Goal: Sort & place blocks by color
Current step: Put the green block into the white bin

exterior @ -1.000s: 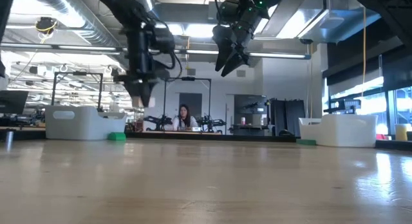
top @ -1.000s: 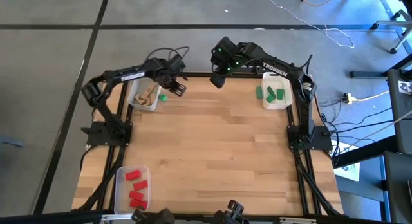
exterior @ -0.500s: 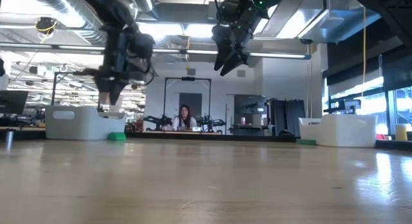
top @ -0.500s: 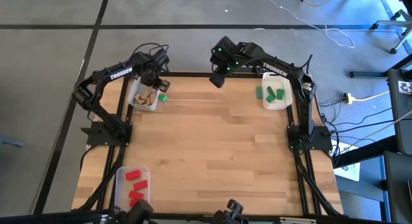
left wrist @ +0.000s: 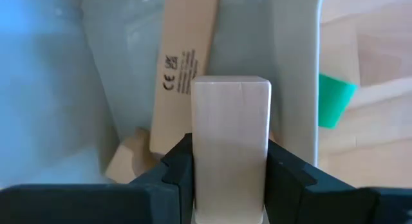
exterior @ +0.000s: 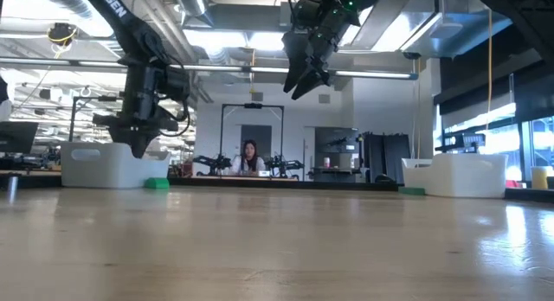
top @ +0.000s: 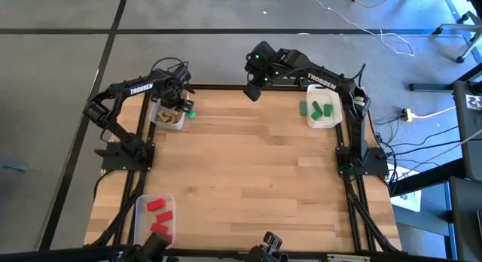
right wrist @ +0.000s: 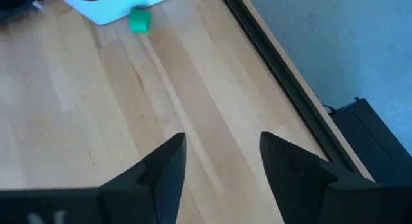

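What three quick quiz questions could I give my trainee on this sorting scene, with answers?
1. True or false: the left gripper holds a red block.
2. Which lies loose on the table beside the bin of wooden blocks? A) a green block B) a red block C) nothing
3. Fill in: the right gripper hovers with its fingers ____ and nothing between them.

Key:
1. False: it is shut on a pale wooden block, above the bin of wooden blocks.
2. A: the green block.
3. open
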You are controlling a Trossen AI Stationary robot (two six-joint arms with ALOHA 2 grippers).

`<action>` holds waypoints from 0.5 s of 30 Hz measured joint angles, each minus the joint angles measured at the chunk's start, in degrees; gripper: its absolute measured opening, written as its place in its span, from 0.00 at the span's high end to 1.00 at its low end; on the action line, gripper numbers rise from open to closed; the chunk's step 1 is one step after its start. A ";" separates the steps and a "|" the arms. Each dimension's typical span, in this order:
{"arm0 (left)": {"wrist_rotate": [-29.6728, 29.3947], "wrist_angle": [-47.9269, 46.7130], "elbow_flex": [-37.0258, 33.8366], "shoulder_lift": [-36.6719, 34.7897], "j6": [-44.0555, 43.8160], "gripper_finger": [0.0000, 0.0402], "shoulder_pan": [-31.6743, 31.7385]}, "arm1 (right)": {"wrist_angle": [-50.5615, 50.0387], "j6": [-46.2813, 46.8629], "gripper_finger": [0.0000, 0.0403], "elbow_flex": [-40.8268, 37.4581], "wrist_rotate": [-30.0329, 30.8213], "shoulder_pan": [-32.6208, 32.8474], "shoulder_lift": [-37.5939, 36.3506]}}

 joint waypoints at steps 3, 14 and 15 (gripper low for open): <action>-0.29 0.56 -0.04 0.00 0.00 0.70 0.02 | 0.47 0.00 0.51 0.00 0.00 0.00 0.00; -1.89 1.76 -0.06 -0.02 0.04 0.48 0.00 | 2.73 0.00 0.51 0.00 0.00 0.00 0.00; -1.68 1.74 -0.06 -0.02 0.00 0.48 0.00 | 2.75 0.00 0.51 0.00 0.00 0.00 0.00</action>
